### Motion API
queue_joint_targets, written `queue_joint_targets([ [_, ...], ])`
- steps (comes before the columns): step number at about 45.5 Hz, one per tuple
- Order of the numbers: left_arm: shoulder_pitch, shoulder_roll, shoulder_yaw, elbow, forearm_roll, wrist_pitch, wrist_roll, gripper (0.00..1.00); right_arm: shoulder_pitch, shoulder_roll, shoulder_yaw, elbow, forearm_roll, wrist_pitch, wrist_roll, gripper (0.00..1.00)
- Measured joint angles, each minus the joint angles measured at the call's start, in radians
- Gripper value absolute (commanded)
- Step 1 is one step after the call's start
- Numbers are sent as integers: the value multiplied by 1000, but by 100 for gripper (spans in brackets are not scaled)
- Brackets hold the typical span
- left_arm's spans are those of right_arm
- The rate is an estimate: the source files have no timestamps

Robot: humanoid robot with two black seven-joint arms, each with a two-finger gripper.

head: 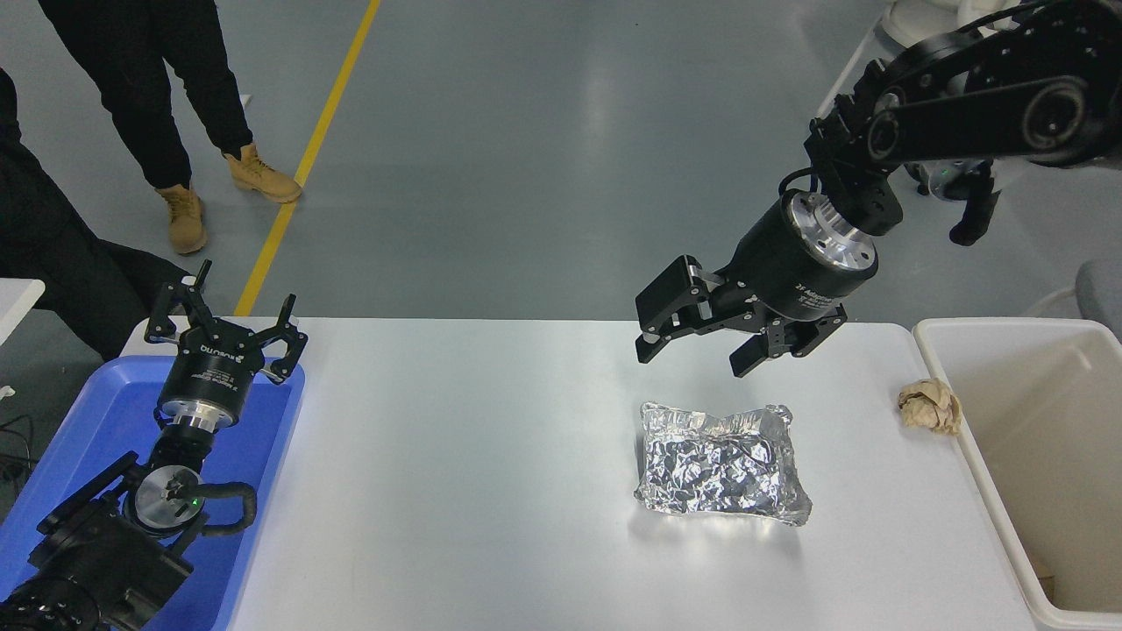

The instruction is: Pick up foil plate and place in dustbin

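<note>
— So, from the head view: the right gripper (697, 355) hangs spread wide, grasping nothing, just beyond the plate (720, 463) and not touching it.

— And the plate?

— Flat on the table (456, 491), right of middle. The bin (1034, 473) is at the right edge, a paper wad (930, 406) beside its rim.

— Risks?

— I'd guess thin foil crumples or slips from a shallow pinch, and the wad could get knocked in passing. The left gripper (226, 326) sits parked over the blue tray (88, 438), also released.

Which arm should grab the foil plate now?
Right. The right gripper hangs open well above and just beyond the foil plate, near the dustbin; the left gripper sits far off.
</note>
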Motion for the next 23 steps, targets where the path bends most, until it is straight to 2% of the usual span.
queue_joint_targets([
  [23,0,-1,-2,0,0,0,0,100,-47,-27,-23,-37,-83,1,-2,100],
])
